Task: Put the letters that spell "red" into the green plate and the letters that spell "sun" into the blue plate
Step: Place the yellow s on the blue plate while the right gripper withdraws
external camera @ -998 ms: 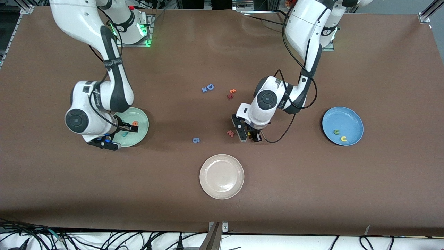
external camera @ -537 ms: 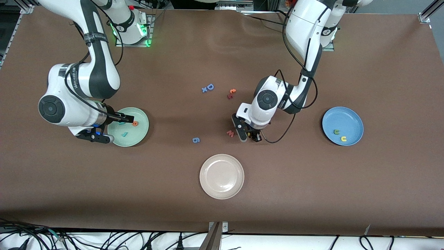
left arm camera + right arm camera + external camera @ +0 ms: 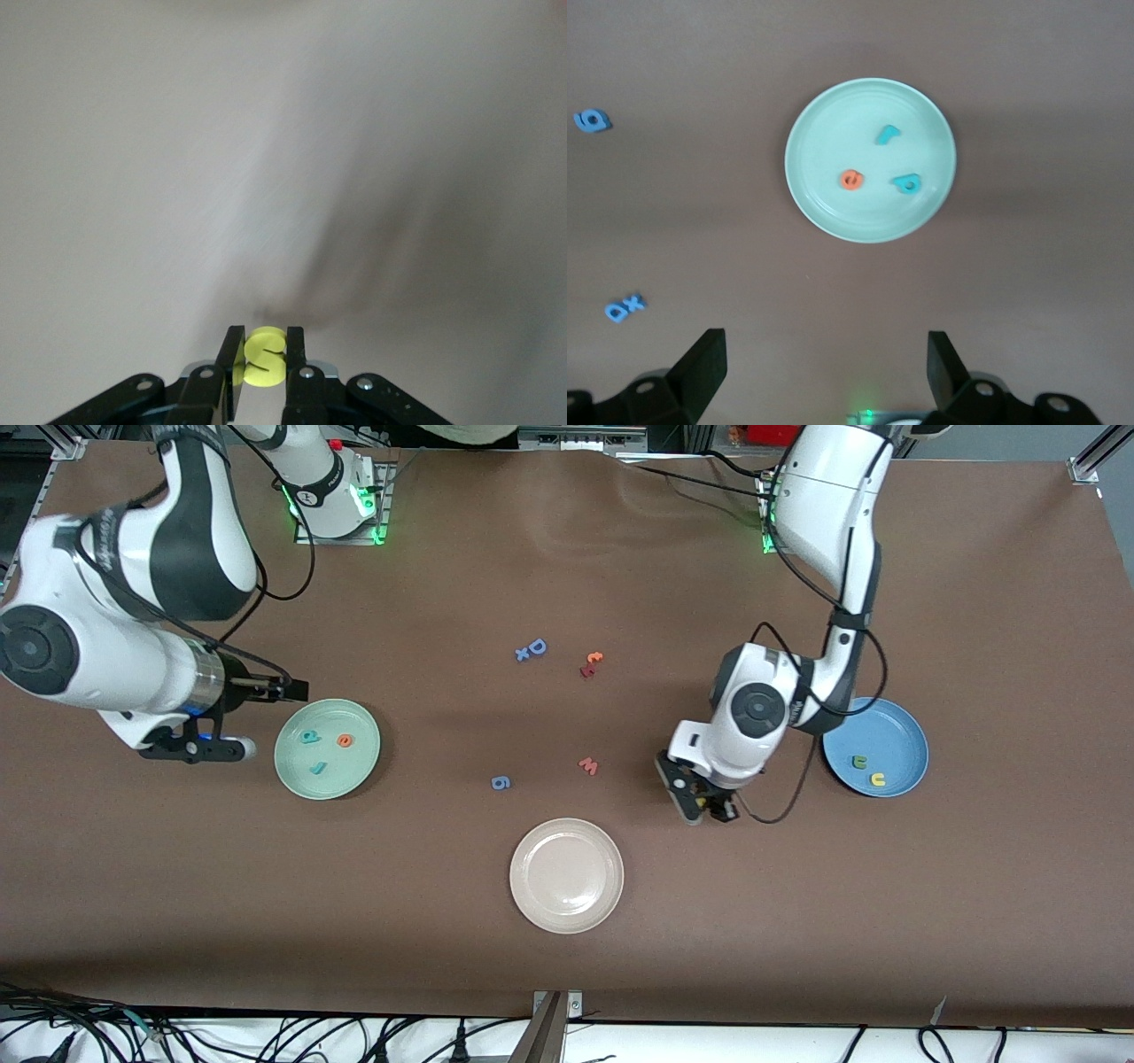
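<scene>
The left gripper (image 3: 709, 808) is clamped on the yellow "s" (image 3: 264, 357), the small foam letter pinched flat between its two fingers (image 3: 295, 347), and it hangs above bare table between the beige-white plate (image 3: 566, 875) and the blue plate (image 3: 875, 746). That blue plate lies toward the left arm's end of the table and holds the dark green "n" (image 3: 858, 762) and the yellow "u" (image 3: 878, 779) close together. The right gripper (image 3: 824, 372) is spread wide with nothing between its fingers, raised above the table just beside the green plate (image 3: 327, 748), at the right arm's end. In that green plate lie the teal "d" (image 3: 308, 736), the orange "e" (image 3: 344, 739) and the teal "r" (image 3: 318, 767), each apart from the others. Loose on the table between the plates lie a pinkish-red "w" (image 3: 589, 765), a blue "g" (image 3: 500, 782) and a blue capital "D" (image 3: 536, 646)
</scene>
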`<state>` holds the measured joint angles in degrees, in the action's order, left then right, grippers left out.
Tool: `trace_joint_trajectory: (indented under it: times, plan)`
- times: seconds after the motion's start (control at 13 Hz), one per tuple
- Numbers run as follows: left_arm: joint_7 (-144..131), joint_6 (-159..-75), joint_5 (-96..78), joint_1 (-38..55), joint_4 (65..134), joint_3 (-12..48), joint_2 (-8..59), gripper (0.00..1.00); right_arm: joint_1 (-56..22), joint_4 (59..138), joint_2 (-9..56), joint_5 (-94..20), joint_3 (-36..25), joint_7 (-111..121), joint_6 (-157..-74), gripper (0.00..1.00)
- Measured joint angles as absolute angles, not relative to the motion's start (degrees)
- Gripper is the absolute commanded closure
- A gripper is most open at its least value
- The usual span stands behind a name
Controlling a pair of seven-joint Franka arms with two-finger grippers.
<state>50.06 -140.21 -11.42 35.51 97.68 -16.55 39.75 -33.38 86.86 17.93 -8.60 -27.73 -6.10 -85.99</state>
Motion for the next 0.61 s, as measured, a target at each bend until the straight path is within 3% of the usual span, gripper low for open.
trace_joint_trajectory:
  times: [0.61]
  plan:
    - [51.7,-128.6,-11.4,19.8,103.2,-18.7,31.2,0.96,-34.8,85.2,12.4,-5.8,-27.1,-5.9,-83.9,0.0]
